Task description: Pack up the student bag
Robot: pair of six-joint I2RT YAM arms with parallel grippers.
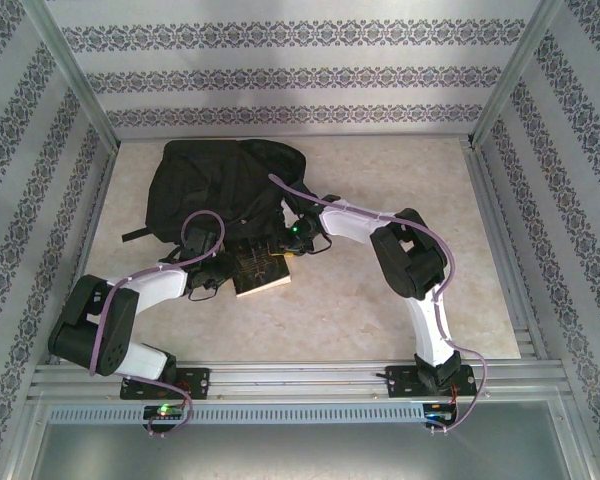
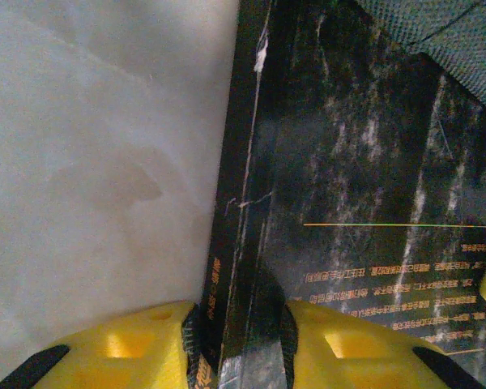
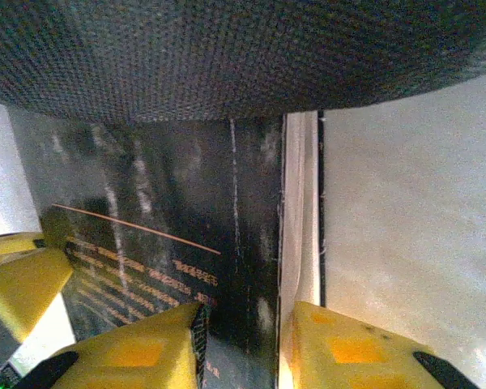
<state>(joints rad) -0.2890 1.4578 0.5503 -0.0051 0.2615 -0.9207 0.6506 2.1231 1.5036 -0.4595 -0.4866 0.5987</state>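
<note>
- Top view first: the student bag lies slumped on the far left-centre of the counter, a big black soft heap with a rounded outline and creased fabric.
- Just in front of it lies a dark book, its far edge right at the bag's near side, with an arm coming in at it from each side.
- Left claw is clamped on the book's spine edge: one black pad sits against the spine and the other on the cover.
- So the bag lies just beyond this claw, and its mesh-like dark weave fills the upper right corner of the left wrist view, overlapping the book's far corner.
- Right claw is on the opposite side, closed across the book's page edge, with one yellow finger on the cover and the other at the cream page block.
- From the right wrist, the bag's coarse black woven cloth arches over the far end of the book, close above and ahead of the fingers, which do not touch it.
- On textures, the book's cover is glossy black with pale streaks, a thin orange line and rows of small orange print, and the spine carries orange lettering.
- The claw fingers are smooth yellow plastic, blocky, with black rubbery pads.
- The counter is a pale, matte, faintly mottled surface, like stone.
</note>
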